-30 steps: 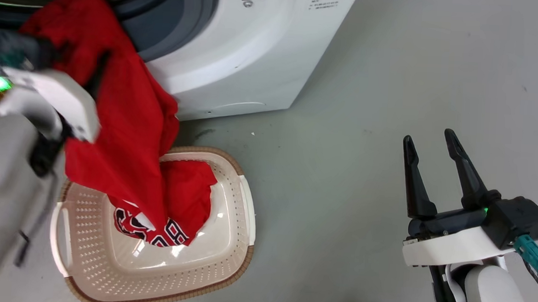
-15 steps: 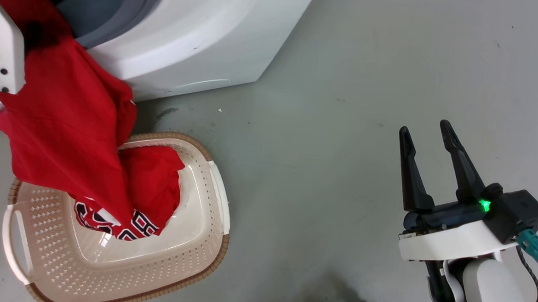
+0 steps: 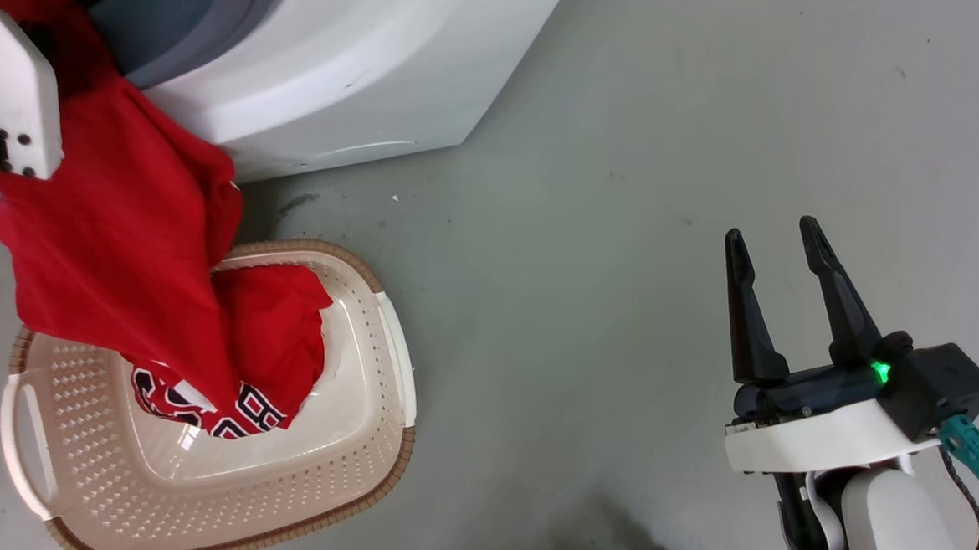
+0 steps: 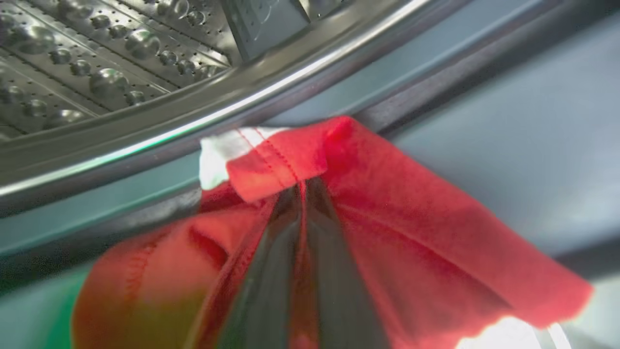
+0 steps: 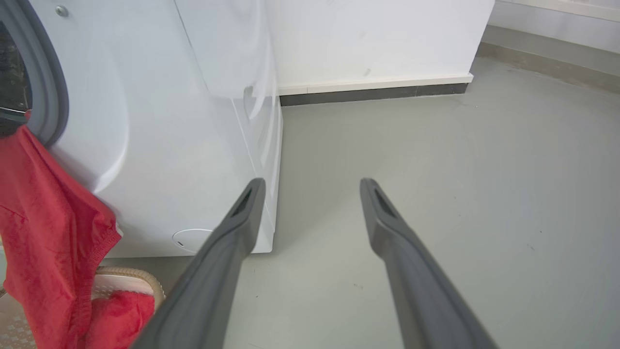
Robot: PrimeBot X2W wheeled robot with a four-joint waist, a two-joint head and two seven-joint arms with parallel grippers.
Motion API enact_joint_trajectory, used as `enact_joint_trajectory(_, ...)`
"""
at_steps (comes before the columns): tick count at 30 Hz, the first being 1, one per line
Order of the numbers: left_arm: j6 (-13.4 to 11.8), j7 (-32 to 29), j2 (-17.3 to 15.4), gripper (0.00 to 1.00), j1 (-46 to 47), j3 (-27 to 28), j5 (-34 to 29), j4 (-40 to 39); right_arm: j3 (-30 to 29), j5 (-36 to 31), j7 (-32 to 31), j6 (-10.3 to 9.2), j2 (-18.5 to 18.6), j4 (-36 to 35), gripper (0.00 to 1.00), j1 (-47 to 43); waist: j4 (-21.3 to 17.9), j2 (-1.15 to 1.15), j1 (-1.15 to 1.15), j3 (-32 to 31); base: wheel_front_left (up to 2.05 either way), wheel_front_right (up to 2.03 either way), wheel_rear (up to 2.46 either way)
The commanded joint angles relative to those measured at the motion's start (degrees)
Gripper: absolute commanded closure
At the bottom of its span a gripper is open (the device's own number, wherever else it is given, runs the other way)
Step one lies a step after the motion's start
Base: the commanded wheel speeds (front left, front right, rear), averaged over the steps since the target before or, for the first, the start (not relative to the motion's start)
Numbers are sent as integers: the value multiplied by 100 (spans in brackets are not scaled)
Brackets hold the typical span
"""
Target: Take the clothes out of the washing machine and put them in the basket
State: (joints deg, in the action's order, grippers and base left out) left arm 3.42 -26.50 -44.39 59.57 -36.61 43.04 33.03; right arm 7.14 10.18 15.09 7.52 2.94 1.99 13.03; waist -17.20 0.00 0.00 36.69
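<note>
Below the left end effector [image 4: 303, 191], clamped on the garment [image 3: 123, 231], its lower end lies in the basket [image 3: 396, 371]. Carry over centre, lower, then release. The right end effector [image 3: 772, 233] idles, spread.

The clothes [image 3: 115, 230] are bright red, with black, white-edged letters at 6 o'clock. The basket [image 3: 320, 467] is cream with a brown rim. The washing machine [image 3: 367, 51] is white.
</note>
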Motion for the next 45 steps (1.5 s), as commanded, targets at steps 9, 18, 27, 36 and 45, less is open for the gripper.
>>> enact_joint_trajectory(9, -385, 1132, 199, 100, -700, 131, -56, -501, -45, -280, 11, -6, -11, 101, 0, -107, 295, 0, 0, -621, 0, 0, 0)
enact_joint_trajectory(18, -864, 1797, 263, 100, -1495, 196, -54, -1605, -136, -452, 11, -6, -10, 195, 0, -264, 582, 0, 0, -1068, 0, 0, 0)
enact_joint_trajectory(27, -1480, 1612, -228, 100, -2696, 12, -131, -3621, -361, -378, 11, -6, -10, 188, 0, -360, 855, 0, 0, -1340, 0, 0, 0)
enact_joint_trajectory(36, -1612, 863, -557, 100, -3562, -446, 150, -4463, -329, -378, 11, -6, -11, 187, 0, -234, 917, 0, 0, -1259, 0, 0, 0)
enact_joint_trajectory(45, -956, 337, -260, 100, -3436, -1046, 251, -2976, -241, -323, 11, -6, -11, 116, 0, -57, 588, 0, 0, -694, 0, 0, 0)
